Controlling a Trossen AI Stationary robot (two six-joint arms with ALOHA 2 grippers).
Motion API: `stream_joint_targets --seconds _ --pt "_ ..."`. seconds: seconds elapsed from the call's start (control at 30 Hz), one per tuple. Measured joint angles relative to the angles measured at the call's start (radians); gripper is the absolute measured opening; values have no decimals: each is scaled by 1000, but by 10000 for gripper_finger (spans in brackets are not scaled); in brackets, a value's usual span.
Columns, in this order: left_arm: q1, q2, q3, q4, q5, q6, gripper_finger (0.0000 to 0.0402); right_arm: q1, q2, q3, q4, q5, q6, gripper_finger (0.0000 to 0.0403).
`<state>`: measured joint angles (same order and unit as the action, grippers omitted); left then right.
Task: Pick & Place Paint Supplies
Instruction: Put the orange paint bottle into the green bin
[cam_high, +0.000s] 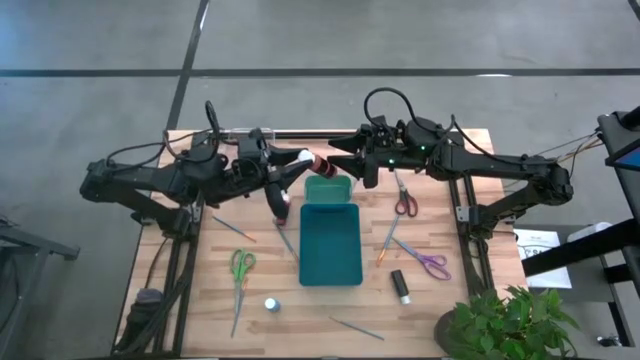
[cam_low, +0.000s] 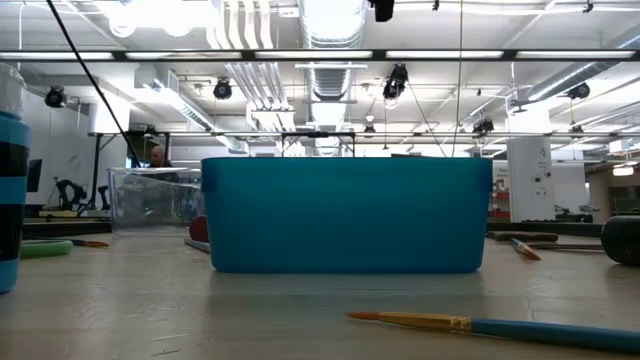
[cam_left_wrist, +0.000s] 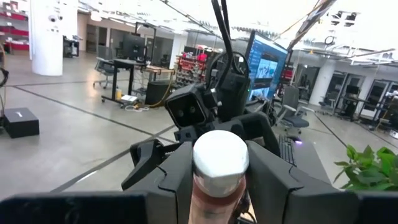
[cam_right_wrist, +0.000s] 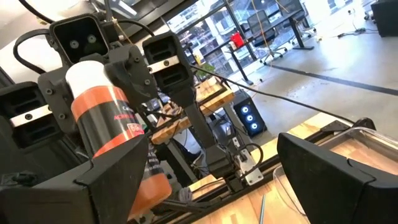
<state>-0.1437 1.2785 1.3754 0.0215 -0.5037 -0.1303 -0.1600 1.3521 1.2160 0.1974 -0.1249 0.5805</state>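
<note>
My left pincer (cam_high: 305, 158) is clamped on a white-capped paint bottle (cam_high: 312, 160) with an orange-red label, holding it in the air above the far end of the teal tray (cam_high: 330, 243), base pointing toward my other arm. My right pincer (cam_high: 340, 160) stands wide apart just beside that bottle, the bottle not between its fingers and neither touching it (the bottle is on the left in my right wrist view).

On the worktop (cam_high: 200, 290), the green-handled scissors (cam_high: 241, 268) lie on my left side near a small white-capped bottle (cam_high: 271, 303). The red-handled scissors (cam_high: 403, 200) and the purple-handled scissors (cam_high: 428, 262) lie on my right side, with a black bottle (cam_high: 400, 286) near them. One thin brush (cam_high: 357, 328) rests on the near side of the tray, another (cam_high: 232, 228) on my left side. A potted plant (cam_high: 505, 320) sits at the near right corner.
</note>
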Motion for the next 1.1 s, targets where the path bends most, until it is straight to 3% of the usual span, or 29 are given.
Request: stream_joint_targets --seconds 0.73,1.1 --pt "39 34 -1 64 -22 30 118 3 -2 -1 22 -15 5 353" --pt "33 -25 -1 -135 -30 2 118 4 -31 -1 22 -11 15 353"
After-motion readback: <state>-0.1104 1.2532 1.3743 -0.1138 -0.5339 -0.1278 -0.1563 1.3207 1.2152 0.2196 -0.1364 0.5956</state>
